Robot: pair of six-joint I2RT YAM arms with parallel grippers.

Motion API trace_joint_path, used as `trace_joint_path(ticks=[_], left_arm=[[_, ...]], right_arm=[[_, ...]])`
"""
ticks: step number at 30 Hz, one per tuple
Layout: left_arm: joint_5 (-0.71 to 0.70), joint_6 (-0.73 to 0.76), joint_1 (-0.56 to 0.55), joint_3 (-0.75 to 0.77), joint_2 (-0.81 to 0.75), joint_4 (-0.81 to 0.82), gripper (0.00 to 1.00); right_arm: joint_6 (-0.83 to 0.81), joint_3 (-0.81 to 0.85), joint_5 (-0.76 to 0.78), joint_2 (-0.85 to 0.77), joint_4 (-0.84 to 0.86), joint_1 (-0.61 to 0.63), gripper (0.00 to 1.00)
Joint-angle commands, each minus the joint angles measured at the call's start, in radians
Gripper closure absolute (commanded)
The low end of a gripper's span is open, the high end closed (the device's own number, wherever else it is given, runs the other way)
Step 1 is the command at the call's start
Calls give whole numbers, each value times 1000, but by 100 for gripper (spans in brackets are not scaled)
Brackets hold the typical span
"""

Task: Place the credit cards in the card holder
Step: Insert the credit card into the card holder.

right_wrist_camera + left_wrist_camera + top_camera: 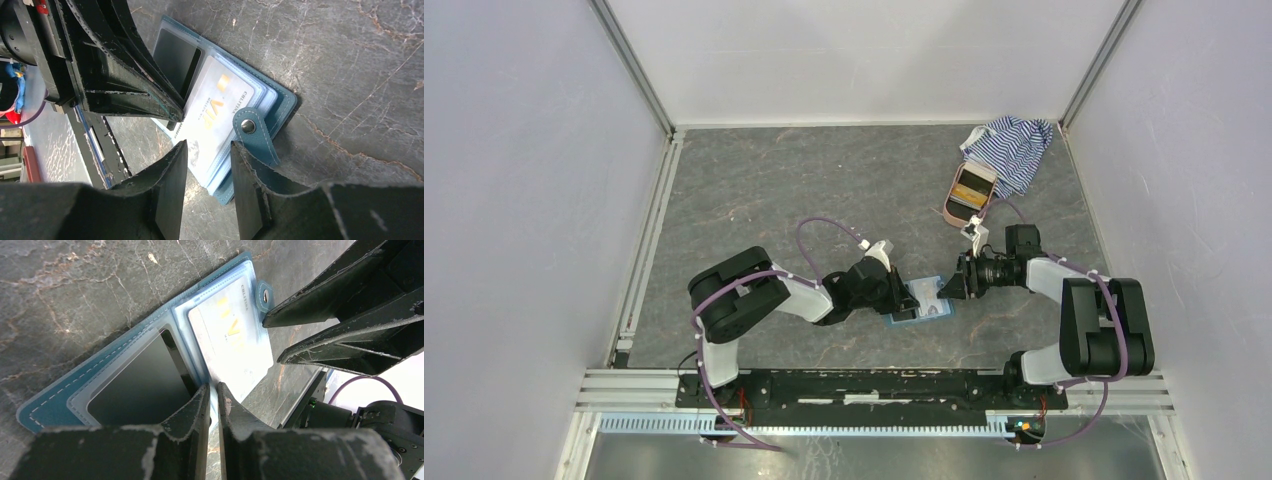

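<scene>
Well along, by the look of it. Spread open and flat on the worktop, midway between the two arms: one card holder, teal outside, pale-blue sleeves facing up. Two credit cards counted inside: one dark card in the sleeve on one half, one pale card with gold lettering on the half with the snap tab. Left end effector low over the centre fold, fingers nearly together; pinching a sleeve edge or nothing at all, impossible to tell. Right end effector open, fingers astride the sleeve stack at the tab side, clamping nothing. Well apart at the back right: one pink case with something tan-gold in it, perhaps more cards, touching one striped cloth. Left to do, probably: seating the pale card fully, then fetching any cards over there.
</scene>
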Motion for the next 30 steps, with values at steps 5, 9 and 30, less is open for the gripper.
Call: trace_joint_path(ticks=[5, 9, 30], left_arm=[[-6, -8, -7, 2, 35, -94, 82], [-6, -9, -7, 3, 37, -94, 82], [7, -11, -7, 12, 57, -94, 89]], right_arm=[[-18, -5, -43, 25, -1, -4, 59], [-30, 1, -38, 46, -19, -3, 60], [-46, 17, -23, 99, -43, -2, 52]])
